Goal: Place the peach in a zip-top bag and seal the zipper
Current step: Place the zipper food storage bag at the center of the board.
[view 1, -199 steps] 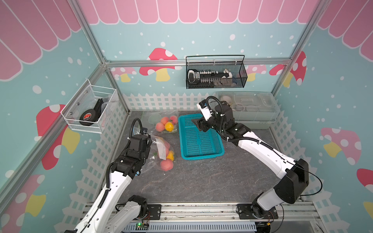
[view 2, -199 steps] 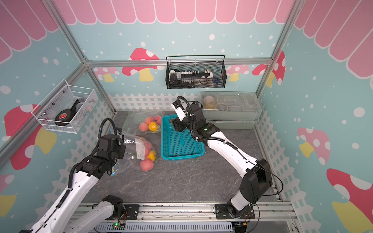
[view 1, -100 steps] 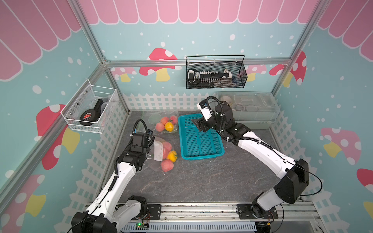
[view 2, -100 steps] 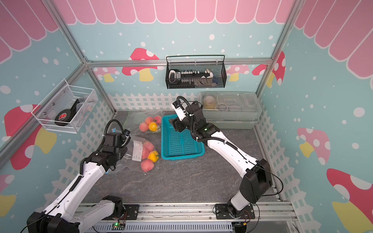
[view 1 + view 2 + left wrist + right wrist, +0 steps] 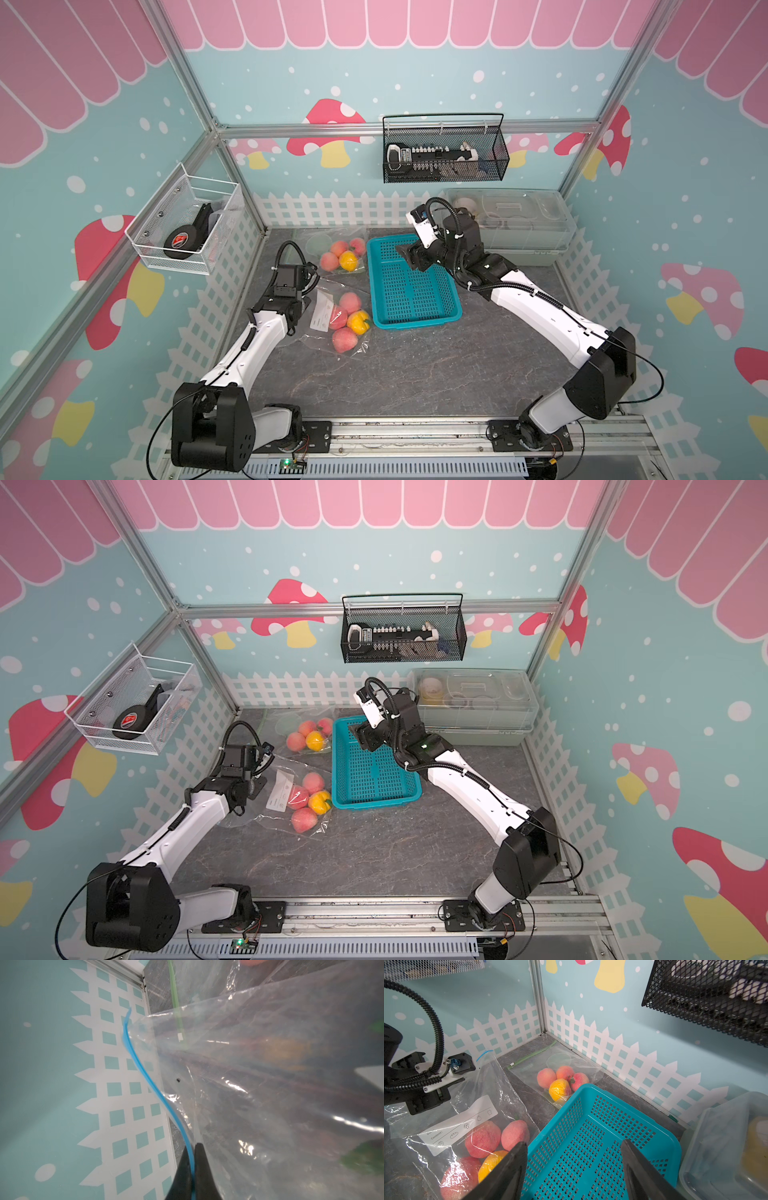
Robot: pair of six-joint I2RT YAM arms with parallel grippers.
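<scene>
A clear zip-top bag (image 5: 322,322) lies left of centre in both top views, holding three peaches (image 5: 350,302) and a yellow pepper (image 5: 358,322). Its blue zipper (image 5: 145,1076) runs along the edge by the left wall. My left gripper (image 5: 193,1147) is shut on this zipper strip, at the bag's left edge (image 5: 258,782). My right gripper (image 5: 574,1142) is open with nothing between its fingers. It hovers over the back end of the teal basket (image 5: 411,291), which is bare (image 5: 591,1126). The right wrist view also shows the bagged peaches (image 5: 515,1134).
A second bag (image 5: 340,253) with a green zipper (image 5: 533,1053) holds peaches in the back left corner. A clear lidded container (image 5: 511,224) stands at the back right. A black wire basket (image 5: 444,153) hangs on the back wall, a white one (image 5: 187,224) on the left wall.
My left gripper has slid toward the back along the bag's left edge, still shut, and its arm has stretched out lower. The right arm has not moved.
</scene>
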